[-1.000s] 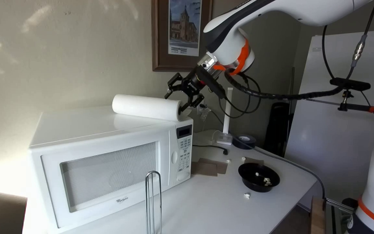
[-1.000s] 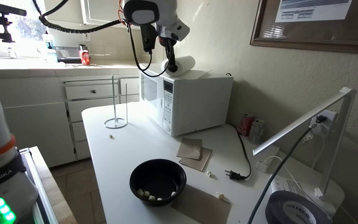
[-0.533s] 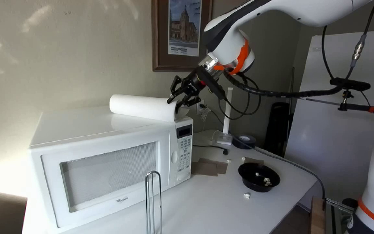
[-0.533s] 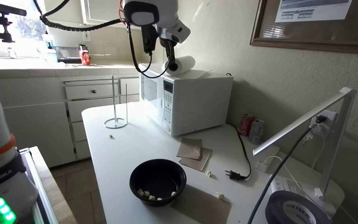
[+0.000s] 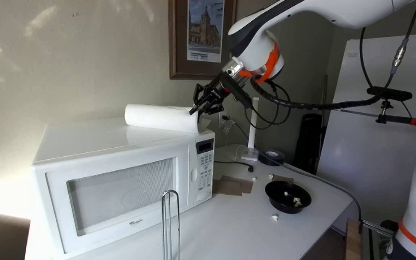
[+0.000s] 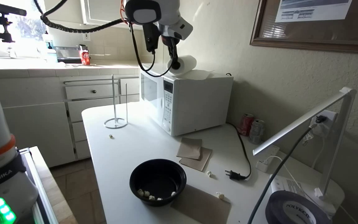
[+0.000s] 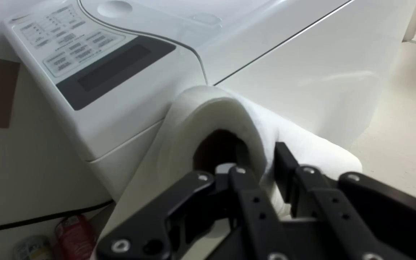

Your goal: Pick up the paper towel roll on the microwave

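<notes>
The gripper (image 7: pixel 261 159) has the paper towel roll (image 5: pixel 161 117) pinched by its end wall (one finger (image 7: pixel 285 160) outside, its mate inside!) atop the microwave (image 5: pixel 81 139), and only the lift looks left!

Both exterior views, farther back, share microwave (image 5: pixel 121 184); close wrist view faces roll (image 7: pixel 265 131) end-on.

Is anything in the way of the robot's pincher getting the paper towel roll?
Nothing visible: the gripper touches the paper towel roll, one finger inside its hollow end, the other outside, pinching its paper.
</notes>
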Robot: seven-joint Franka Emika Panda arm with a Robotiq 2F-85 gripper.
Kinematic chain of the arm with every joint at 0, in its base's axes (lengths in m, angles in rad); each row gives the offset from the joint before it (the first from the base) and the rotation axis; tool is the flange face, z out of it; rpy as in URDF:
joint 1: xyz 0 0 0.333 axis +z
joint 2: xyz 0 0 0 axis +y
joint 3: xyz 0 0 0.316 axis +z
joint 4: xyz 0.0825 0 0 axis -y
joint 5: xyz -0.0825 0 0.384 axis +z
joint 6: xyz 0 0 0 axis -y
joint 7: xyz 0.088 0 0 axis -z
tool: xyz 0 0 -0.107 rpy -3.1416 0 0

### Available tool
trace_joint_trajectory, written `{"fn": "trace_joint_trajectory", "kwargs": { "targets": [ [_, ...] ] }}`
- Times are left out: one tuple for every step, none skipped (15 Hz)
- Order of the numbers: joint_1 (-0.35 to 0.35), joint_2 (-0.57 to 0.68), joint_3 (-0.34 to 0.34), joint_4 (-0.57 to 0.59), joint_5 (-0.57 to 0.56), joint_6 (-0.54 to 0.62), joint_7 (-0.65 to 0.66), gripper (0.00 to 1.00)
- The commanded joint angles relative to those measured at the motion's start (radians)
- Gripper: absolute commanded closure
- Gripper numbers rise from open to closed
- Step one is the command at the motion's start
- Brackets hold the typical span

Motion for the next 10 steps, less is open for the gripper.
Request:
{"fn": "trace_joint_trajectory", "kwargs": {
  "targets": [
    [-0.017,-0.02,0.005,0.012,-0.141,-0.015,0.081,0.95],
    [-0.02,-0.025,0.005,0.024,-0.196,-0.03,0.108,0.95],
    [-0.025,-0.028,0.004,0.041,-0.256,-0.054,0.137,0.95],
    [-0.028,-0.029,0.003,0.059,-0.308,-0.076,0.159,0.95],
    [-0.034,-0.025,0.003,0.08,-0.377,-0.108,0.197,0.95],
    [-0.038,-0.02,0.002,0.107,-0.436,-0.147,0.225,0.96],
    [-0.042,-0.018,0.001,0.136,-0.486,-0.195,0.247,0.96],
    [-0.047,-0.014,0.0,0.169,-0.533,-0.251,0.267,0.95],
    [-0.05,-0.009,0.0,0.203,-0.575,-0.305,0.282,0.95],
    [-0.055,-0.002,0.003,0.24,-0.621,-0.362,0.299,0.95]
  ]
}}
